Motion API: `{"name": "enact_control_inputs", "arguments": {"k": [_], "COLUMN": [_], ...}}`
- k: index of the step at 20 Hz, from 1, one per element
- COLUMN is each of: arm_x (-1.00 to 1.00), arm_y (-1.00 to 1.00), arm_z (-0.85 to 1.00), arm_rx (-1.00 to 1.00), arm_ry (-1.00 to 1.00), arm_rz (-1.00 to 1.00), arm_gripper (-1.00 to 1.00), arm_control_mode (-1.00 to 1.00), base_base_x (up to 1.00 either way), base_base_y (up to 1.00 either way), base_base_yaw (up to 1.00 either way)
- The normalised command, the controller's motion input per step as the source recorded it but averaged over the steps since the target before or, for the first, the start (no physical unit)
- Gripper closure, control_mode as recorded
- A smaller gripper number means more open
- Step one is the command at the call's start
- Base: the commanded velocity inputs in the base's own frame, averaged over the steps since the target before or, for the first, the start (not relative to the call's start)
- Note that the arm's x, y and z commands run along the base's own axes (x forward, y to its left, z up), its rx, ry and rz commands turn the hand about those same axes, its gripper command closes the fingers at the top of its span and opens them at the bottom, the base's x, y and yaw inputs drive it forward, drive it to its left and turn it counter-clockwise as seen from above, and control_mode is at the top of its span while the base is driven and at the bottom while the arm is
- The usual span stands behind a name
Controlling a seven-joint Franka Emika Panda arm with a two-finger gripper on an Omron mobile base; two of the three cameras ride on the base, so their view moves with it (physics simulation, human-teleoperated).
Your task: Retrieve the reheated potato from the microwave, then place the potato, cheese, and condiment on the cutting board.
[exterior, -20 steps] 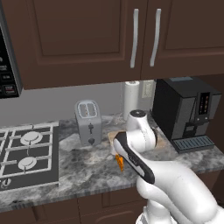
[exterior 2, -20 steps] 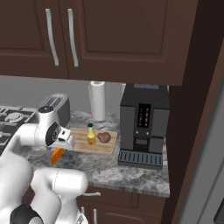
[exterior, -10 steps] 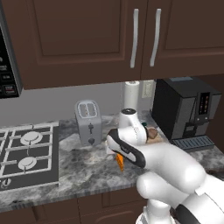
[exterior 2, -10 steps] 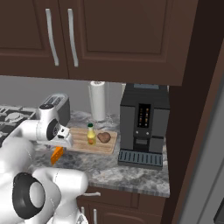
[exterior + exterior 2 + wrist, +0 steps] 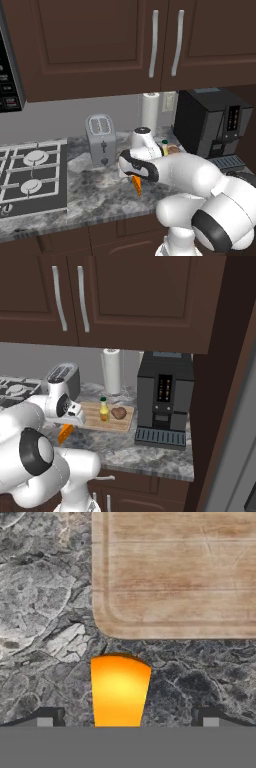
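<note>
The orange cheese (image 5: pixel 120 689) wedge lies on the grey stone counter just off the cutting board's (image 5: pixel 175 572) near edge. My gripper (image 5: pixel 127 719) hangs right over the wedge, open, one fingertip (image 5: pixel 47 718) on each side and neither touching it. In the right base view the condiment (image 5: pixel 104 409) bottle stands upright on the cutting board (image 5: pixel 90 417) with the potato (image 5: pixel 118 413) beside it, and the cheese (image 5: pixel 65 433) pokes out below my hand. A strip of the microwave (image 5: pixel 7 65) with its button panel is at the far left.
A silver toaster (image 5: pixel 101 140) stands left of the board, with a gas hob (image 5: pixel 30 180) further left. A paper towel roll (image 5: pixel 112 371) stands behind the board and a black coffee machine (image 5: pixel 165 398) to its right. Dark cabinets hang overhead.
My hand has shifted slightly left over the cheese while the elbow swung forward and right. The jaws stayed open. Cheese, bottle and potato have not moved.
</note>
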Motion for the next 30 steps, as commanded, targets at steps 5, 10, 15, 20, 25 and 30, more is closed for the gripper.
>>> {"name": "enact_control_inputs", "arguments": {"k": [5, 10, 15, 20, 25, 30], "arm_x": [0.12, 0.0, 0.0, 0.06, 0.2, 0.28], "arm_y": [0.04, 0.03, 0.0, 0.0, -0.01, -0.07], "arm_z": [-0.27, -0.06, 0.0, 0.06, 0.31, 0.26], "arm_rx": [0.0, 0.0, 0.0, 0.0, 0.0, -0.01], "arm_ry": [0.0, 0.0, 0.01, 0.02, 0.0, -0.01], "arm_rz": [-0.01, -0.02, -0.06, -0.04, -0.01, 0.0], "arm_gripper": [-1.0, 1.0, 1.0, 1.0, 1.0, 1.0], "arm_control_mode": [-1.0, -1.0, -1.0, -1.0, -1.0, -1.0], "base_base_x": [0.0, 0.0, 0.0, 0.0, 0.0, 0.0], "base_base_y": [0.0, 0.0, 0.0, 0.0, 0.0, 0.0], "base_base_yaw": [0.0, 0.0, 0.0, 0.0, 0.0, 0.0]}}
